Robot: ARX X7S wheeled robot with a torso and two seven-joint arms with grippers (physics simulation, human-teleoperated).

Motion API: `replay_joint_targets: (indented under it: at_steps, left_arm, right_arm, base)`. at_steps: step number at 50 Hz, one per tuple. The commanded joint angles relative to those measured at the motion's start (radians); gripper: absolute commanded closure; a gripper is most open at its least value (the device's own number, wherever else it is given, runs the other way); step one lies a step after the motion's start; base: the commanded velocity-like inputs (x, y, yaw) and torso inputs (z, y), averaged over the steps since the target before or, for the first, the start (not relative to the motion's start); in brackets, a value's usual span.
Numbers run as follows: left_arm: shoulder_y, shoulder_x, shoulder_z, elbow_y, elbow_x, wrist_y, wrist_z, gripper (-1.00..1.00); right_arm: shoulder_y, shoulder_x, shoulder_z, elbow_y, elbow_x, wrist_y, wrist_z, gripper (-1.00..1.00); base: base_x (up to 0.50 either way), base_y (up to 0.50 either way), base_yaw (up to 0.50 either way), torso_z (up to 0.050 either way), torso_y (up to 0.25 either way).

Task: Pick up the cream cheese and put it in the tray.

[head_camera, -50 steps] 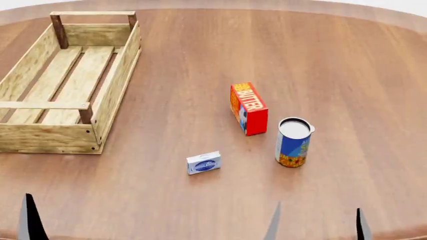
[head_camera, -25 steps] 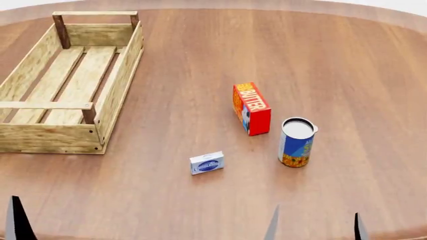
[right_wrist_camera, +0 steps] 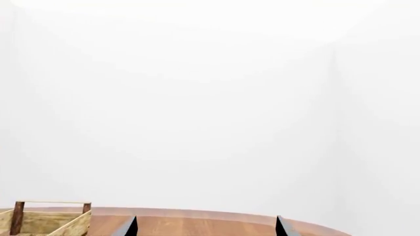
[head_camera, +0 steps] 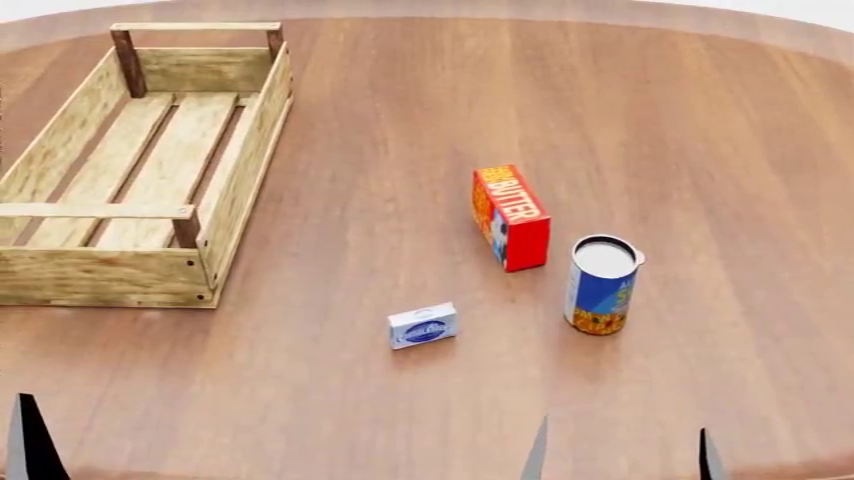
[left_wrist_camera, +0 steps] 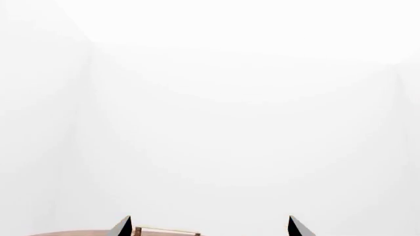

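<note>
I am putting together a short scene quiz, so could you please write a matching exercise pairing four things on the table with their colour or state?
Things:
1. small flat white cream cheese box
2. long light-wood slatted tray
3. tall red-orange butter box
4. blue-and-orange can

Descriptions:
A. upright, pale round top
B. blue oval logo
C. empty, dark corner posts
D. white lettering on a red face

Pairs: 1-B, 2-C, 3-D, 4-A

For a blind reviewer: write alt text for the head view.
A small white cream cheese box lies on a round wooden table, apart from an empty slatted tray at far left. A red butter box and a can stand right of it; both grippers' fingertips just show at the near edge.
</note>
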Motion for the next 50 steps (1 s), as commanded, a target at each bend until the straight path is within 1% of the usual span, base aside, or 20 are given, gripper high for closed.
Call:
replay_joint_targets:
  at_steps: [1,32,50]
  left_arm:
    - [0.003,-0.004,0.004,0.001,0.005,0.003,-0.011,-1.0]
    - [0.001,-0.013,0.018,-0.011,0.016,0.013,-0.036,-1.0]
    - [0.006,-0.021,0.019,-0.008,0.016,0.026,-0.05,-1.0]
  right_arm:
    - [0.001,0.008,-0.014,0.004,-0.011,-0.004,0.011,-1.0]
    - [0.008,0.025,-0.043,0.009,-0.043,-0.002,0.04,-1.0]
    - [0.004,0.031,-0.05,-0.009,-0.084,0.003,0.071,-1.0]
  base:
    - [0.0,0.04,0.0,0.0,0.0]
    - [0.02,0.04,0.0,0.0,0.0]
    - [0.08,0.0,0.0,0.0,0.0]
